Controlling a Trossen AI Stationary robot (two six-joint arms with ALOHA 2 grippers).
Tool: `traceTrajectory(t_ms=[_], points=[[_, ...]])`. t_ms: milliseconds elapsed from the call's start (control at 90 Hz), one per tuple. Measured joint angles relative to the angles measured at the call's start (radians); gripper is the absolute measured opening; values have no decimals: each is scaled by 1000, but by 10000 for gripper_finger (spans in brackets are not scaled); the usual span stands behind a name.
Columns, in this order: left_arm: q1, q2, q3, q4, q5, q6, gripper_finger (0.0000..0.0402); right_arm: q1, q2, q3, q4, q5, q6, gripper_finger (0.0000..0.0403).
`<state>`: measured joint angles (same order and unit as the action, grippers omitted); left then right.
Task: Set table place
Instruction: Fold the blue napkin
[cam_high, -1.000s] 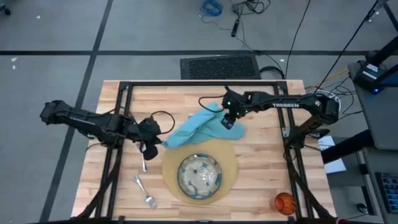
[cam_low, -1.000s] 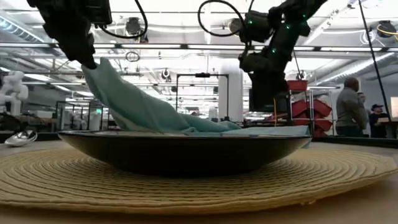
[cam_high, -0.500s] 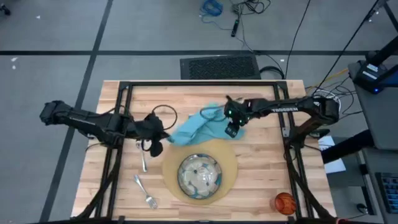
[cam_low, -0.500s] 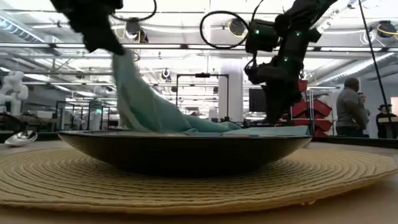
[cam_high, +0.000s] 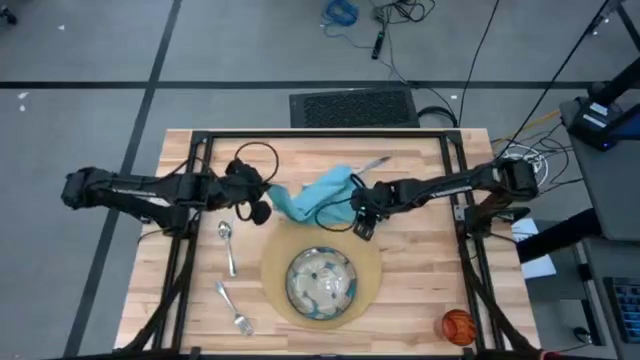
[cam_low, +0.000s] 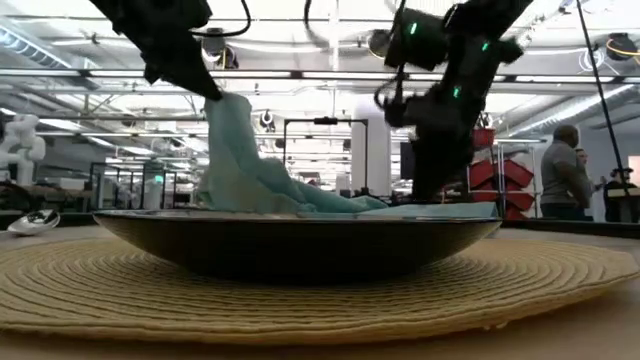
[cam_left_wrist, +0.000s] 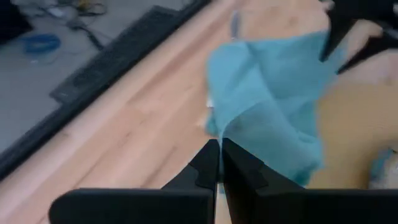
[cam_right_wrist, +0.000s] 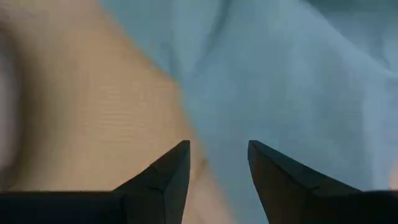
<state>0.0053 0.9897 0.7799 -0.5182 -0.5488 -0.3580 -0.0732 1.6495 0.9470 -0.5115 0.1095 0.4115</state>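
Overhead, reading from the table's left edge across to its right:

Table (cam_high: 420, 270): light wooden top on a black frame, carrying everything listed below.

Left gripper (cam_high: 262, 205): reaches in from the left edge toward the table's middle, raised above the wood. Its fingers (cam_left_wrist: 208, 163) are pressed together on the left end of the napkin, which hangs from them in the low view.

Spoon (cam_high: 227, 242): lies on the wood left of the placemat, bowl toward the far edge.

Fork (cam_high: 232, 308): lies nearer the front-left corner, slanted, tines toward the front edge, apart from the spoon.

Napkin (cam_high: 318, 195): teal cloth, bunched in the middle of the table just beyond the placemat's far rim. Its left end is lifted; the rest trails down to the wood toward the right gripper.

Placemat (cam_high: 372, 268): round and tan, at the middle of the front edge.

Dish (cam_high: 322, 281): speckled grey, sitting centred on the placemat.

Knife (cam_high: 374, 162): only a silver tip shows past the napkin's far side, near the far edge.

Right gripper (cam_high: 363, 221): comes in from the right edge, low at the napkin's right end by the placemat's far rim. Its fingers (cam_right_wrist: 166, 176) stand apart, one over the placemat, the other over the cloth, gripping nothing.

Cup (cam_high: 458, 325): small and orange, near the front-right corner, well apart from the placemat.
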Motion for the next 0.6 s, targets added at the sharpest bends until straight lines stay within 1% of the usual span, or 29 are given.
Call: traceTrajectory(t_ms=[89,156,356,478,544,600], points=[[13,0,0,0,-104,0,0,-9,39,0,31,-3,-28,153],[28,0,0,1,-135,0,0,-8,58,0,51,-3,-39,153],[70,0,0,-2,-120,6,0,22,55,19,189,-4,-90,153],[83,0,0,-3,-96,5,0,44,52,63,374,-12,-152,153],[85,0,0,-1,-85,1,0,50,78,82,442,-23,-188,153],[85,0,0,10,-72,0,0,46,119,103,456,-42,-204,153]])
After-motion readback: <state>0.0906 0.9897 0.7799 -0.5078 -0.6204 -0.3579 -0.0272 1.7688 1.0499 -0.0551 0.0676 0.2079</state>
